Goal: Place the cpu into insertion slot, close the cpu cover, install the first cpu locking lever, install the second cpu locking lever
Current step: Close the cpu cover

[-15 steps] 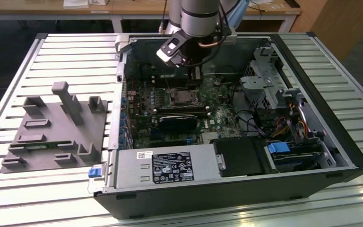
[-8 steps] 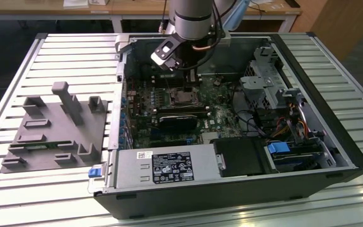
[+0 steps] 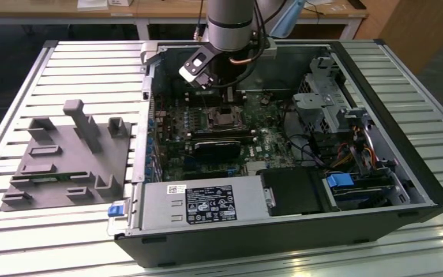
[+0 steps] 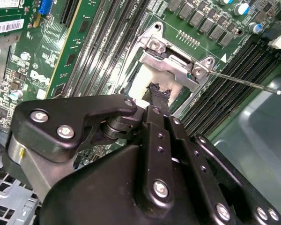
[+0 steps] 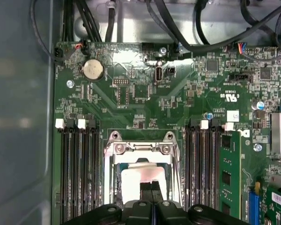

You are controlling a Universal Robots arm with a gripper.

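Deep inside the open computer case (image 3: 394, 193), in the exterior view, the gripper (image 3: 223, 97) hangs right over the insertion slot (image 3: 223, 119).

Over to the second wrist view: the fingers (image 4: 155, 96) are pressed together with nothing between them. Their tips are right at the bright face of the cpu (image 4: 136, 85), which sits in the slot. Just beyond the tips lies the cpu cover (image 4: 171, 63), and a locking lever (image 4: 243, 82) juts away from it as a bare wire rod. My read is that the chip is light, rigid, slick on top and delicate underneath, so its edges are the place to hold it. The cover looks like thin, stiff sheet metal, and the lever looks springy.

Now the first wrist view: the cover's frame runs along both sides of the fingers, apparently down around the chip. Memory slots (image 5: 79, 173) crowd in on either side, so sideways room is tight. Ahead of the tips there is open motherboard (image 5: 131, 101).
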